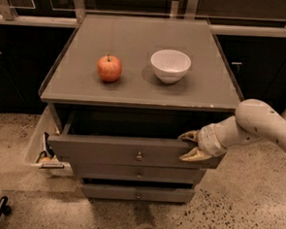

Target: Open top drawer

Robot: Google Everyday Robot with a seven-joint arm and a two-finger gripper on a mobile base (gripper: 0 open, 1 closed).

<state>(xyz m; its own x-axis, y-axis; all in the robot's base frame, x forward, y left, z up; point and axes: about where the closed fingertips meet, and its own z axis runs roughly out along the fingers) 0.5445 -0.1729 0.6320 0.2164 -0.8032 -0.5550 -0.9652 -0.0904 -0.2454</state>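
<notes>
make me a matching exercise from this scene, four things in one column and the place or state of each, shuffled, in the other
Column one
1. apple
2. white bowl
3. top drawer
4. gripper

Column two
a. pulled partly out, dark interior showing
b. on the cabinet top, towards the left of the camera view
c. at the right end of the top drawer's front
d. on the cabinet top, to the right of the apple

Pairs: 1-b, 2-d, 3-a, 4-c

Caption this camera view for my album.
End effector at the right end of the partly open top drawer; apple and white bowl on the cabinet.
</notes>
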